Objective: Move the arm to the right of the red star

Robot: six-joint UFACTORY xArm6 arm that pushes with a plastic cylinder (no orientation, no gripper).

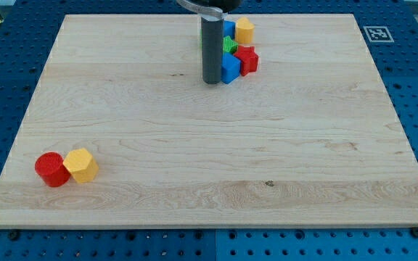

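1. Nearest you, by the surface's [122, 145] bottom-left corner: a red cylinder [51, 170] and a yellow hexagonal block [82, 165], touching side by side. Well apart from everything else, so prob. irrelevant to this job.
2. Mid surface is bare wood; nothing btwn that pair and the far cluster.
3. Far side, near the top edge, approx. centre: my tip [211, 81] sits on the surface, just at the left of a blue block [230, 69], touching or nearly so; can't tell which.
4. The red star [247, 59] is right behind that blue block, touching its right side. So the tip is on the wrong side: left of the star w/ the blue block between.
5. Behind those: a green block [229, 46], mostly hidden by the rod, shape unclear, plus another blue block [228, 29] and a yellow block [244, 30] closest to the top edge.
6. No gripper on this rig, just the rod, so nothing to report as apart or together.
7. Judgement: you'd need to route around the cluster, likely along its near side, to reach clear wood right of the star. Going straight across would prob. shove the blue block and star.
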